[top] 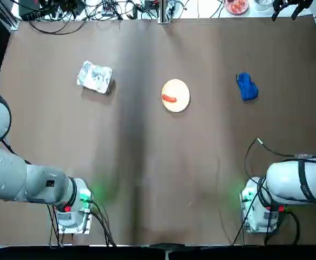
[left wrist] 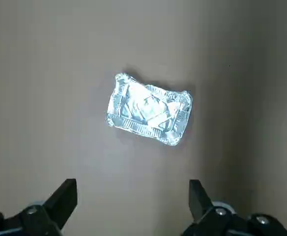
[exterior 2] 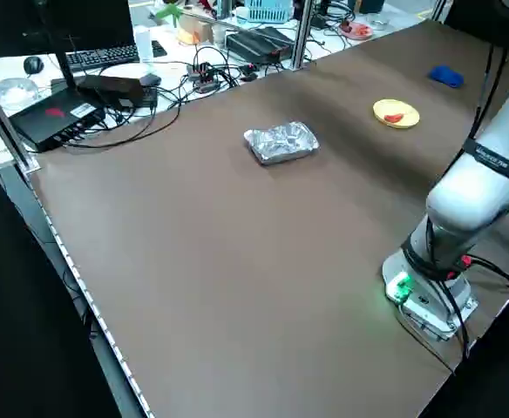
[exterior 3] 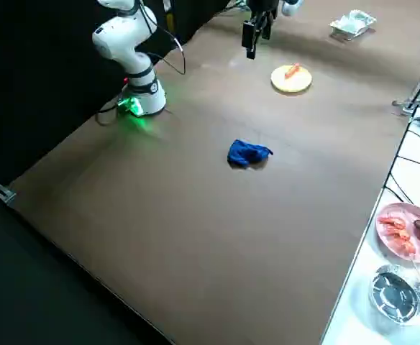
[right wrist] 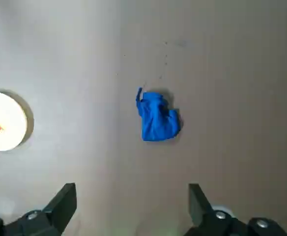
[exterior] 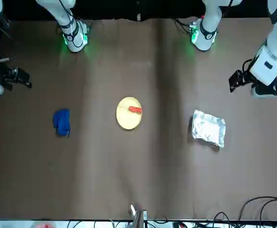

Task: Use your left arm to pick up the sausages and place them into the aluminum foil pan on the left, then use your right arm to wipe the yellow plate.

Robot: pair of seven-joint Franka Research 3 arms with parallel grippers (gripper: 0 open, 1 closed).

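The red-orange sausage (top: 169,98) lies on the round yellow plate (top: 179,92) near the table's middle, also seen as sausage (exterior: 135,109) on plate (exterior: 128,118). The crinkled aluminum foil pan (top: 95,77) sits to the left of it and holds nothing. My left gripper (left wrist: 131,187) hangs open high over the foil pan (left wrist: 149,109); in the front view this gripper (exterior: 237,80) is near the table's side. My right gripper (right wrist: 131,187) is open too, high above a crumpled blue cloth (right wrist: 157,117), with the plate (right wrist: 6,123) off to one side.
The blue cloth (top: 247,86) lies right of the plate. Both arm bases (top: 74,208) (top: 258,208) stand at the near edge. Cables and electronics (exterior 2: 89,87) line the far edge, and a pink dish of food (exterior 3: 408,230) sits off the table.
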